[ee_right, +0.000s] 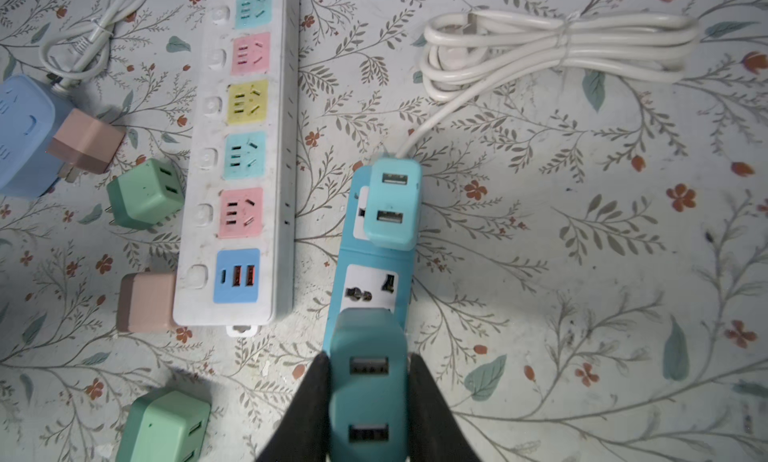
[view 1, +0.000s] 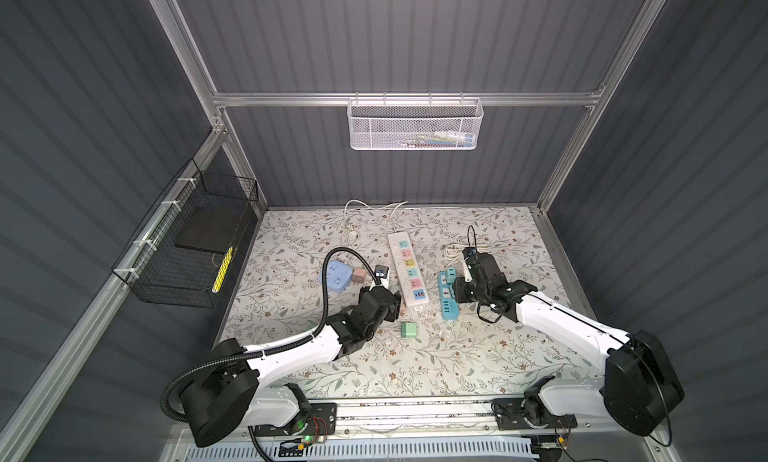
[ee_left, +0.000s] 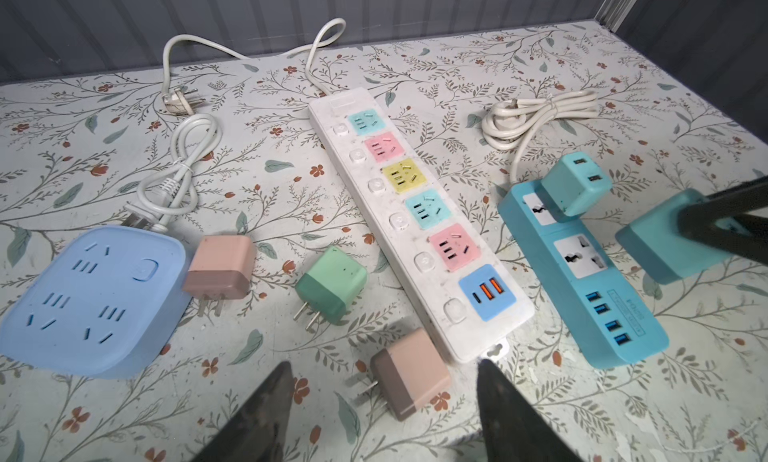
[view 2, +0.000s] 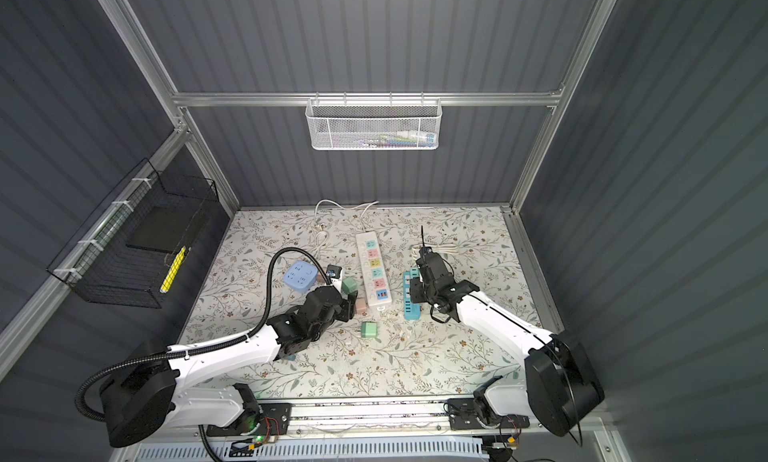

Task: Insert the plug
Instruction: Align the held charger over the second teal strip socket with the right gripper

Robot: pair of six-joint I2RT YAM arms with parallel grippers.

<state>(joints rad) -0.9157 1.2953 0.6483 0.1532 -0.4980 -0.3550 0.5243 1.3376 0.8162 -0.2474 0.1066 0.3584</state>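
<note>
Plug for this step, the teal plastic two-port USB charger [ee_right: 368, 397], is pinched by its sides in the right gripper [ee_right: 368, 358], whose black fingers are closed narrow against it. It hangs over the near half of the long teal plastic power strip [ee_right: 374, 256], just short of that strip's free white universal socket [ee_right: 370, 287]. A second, paler teal charger [ee_right: 392, 202] already sits in the far socket. Left of the strip lies the white multi-socket power strip with pastel outlets [ee_left: 332, 111]. At that strip's near end the left gripper [ee_left: 385, 364] stands wide, with a pink-and-brown charger block [ee_left: 415, 368] loose on the floral table cover [view 1: 478, 356] between its fingers. The held charger's prongs are hidden, so alignment cannot be judged. A slight offset or tilt would probably jam the prongs on the socket face. Nothing braces the teal strip, so a downward push could slide or rock it, or bump the seated charger.
</note>
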